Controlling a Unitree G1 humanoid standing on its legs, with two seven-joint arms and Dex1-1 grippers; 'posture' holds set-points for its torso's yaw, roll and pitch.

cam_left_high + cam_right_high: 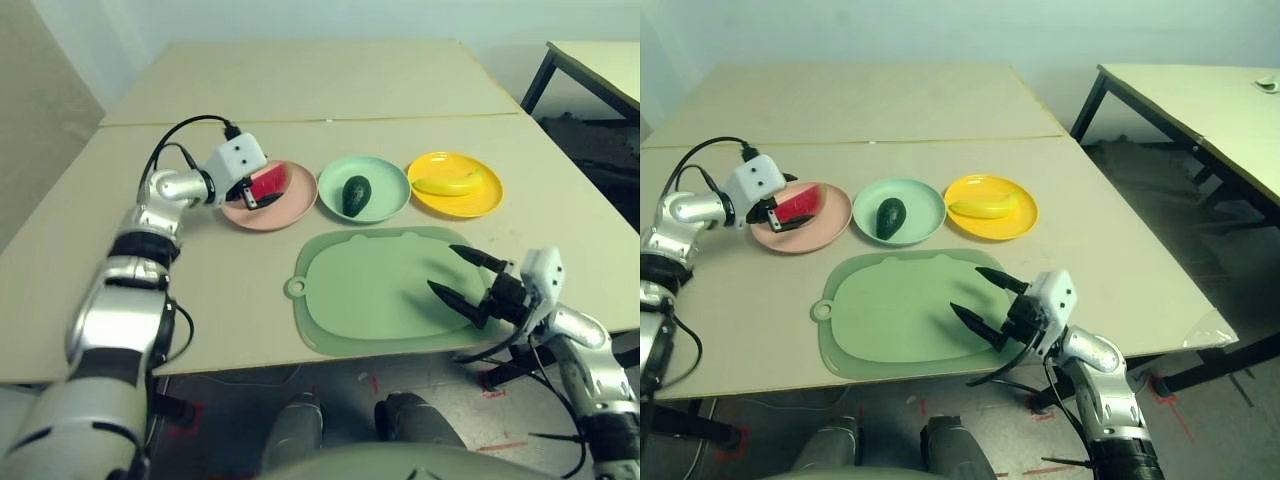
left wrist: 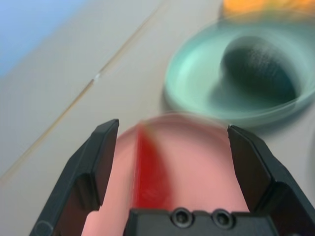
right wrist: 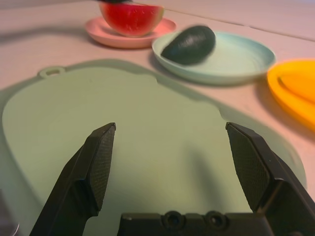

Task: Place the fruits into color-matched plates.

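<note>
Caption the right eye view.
Watermelon, avocado and banana rest on pink, mint and yellow plates, left gripper open.

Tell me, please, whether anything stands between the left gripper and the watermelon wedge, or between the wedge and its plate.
Nothing visible does: the left gripper is open around the watermelon wedge, which already rests on the pink plate.

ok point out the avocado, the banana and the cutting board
avocado (image 1: 356,196): left eye view, middle of its dark skin
banana (image 1: 985,207): right eye view, middle of its curve
cutting board (image 1: 372,329): left eye view, bare near rim
</note>
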